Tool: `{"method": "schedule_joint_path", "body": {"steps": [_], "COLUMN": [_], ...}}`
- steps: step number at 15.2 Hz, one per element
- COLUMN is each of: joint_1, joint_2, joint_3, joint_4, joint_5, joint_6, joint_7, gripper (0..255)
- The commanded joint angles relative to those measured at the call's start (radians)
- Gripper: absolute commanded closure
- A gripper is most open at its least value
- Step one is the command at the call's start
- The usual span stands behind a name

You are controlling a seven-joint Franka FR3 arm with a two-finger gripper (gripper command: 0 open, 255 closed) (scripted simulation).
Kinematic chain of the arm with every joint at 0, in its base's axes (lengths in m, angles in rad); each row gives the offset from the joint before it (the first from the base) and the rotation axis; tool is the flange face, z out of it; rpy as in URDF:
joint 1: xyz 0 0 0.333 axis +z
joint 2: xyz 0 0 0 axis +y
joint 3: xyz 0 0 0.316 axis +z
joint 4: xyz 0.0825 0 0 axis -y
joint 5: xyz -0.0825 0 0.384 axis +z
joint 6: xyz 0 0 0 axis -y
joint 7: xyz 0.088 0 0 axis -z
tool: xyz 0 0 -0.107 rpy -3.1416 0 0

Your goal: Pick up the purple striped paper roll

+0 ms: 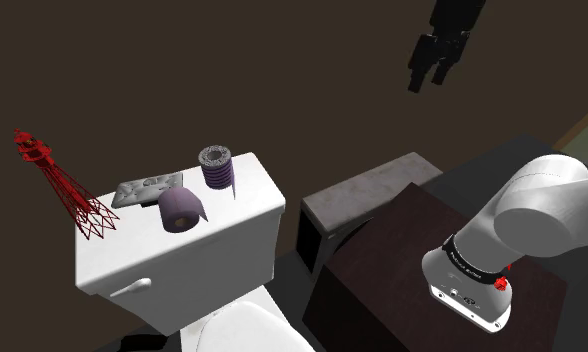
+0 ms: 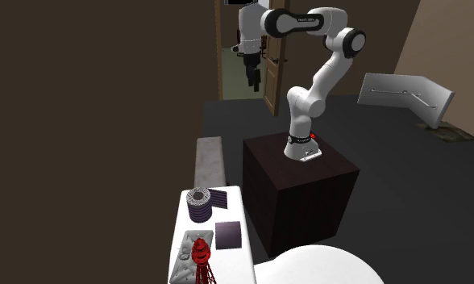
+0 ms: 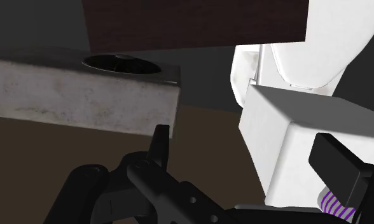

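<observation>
1 target: purple striped paper roll, axis upright, lies well below your spread, empty gripper, toward shoulder view's left.

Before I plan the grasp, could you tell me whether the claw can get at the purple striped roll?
Probably yes: the striped roll stands upright on the tank lid with nothing above it; the open claw hangs high, the plain purple roll lying beside.

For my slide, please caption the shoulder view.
Open gripper hangs far from the toilet tank, where the purple striped roll stands upright beside a plain purple roll.
</observation>
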State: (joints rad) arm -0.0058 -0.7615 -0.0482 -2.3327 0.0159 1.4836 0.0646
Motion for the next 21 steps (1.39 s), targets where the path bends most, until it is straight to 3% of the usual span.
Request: {"method": "schedule_joint_path", "body": {"steps": [1, 12, 21], "joint_1": [0.0, 0.056, 0.078], "joint_2": [0.0, 0.223, 0.506], "joint_3": [0.0, 0.185, 0.322], "joint_4": [0.0, -0.033, 0.067], "joint_5": [0.0, 0.087, 0.064], "joint_6": [0.0, 0.299, 0.51], "joint_7": [0.0, 0.205, 0.387], "gripper": [0, 0, 0]}}
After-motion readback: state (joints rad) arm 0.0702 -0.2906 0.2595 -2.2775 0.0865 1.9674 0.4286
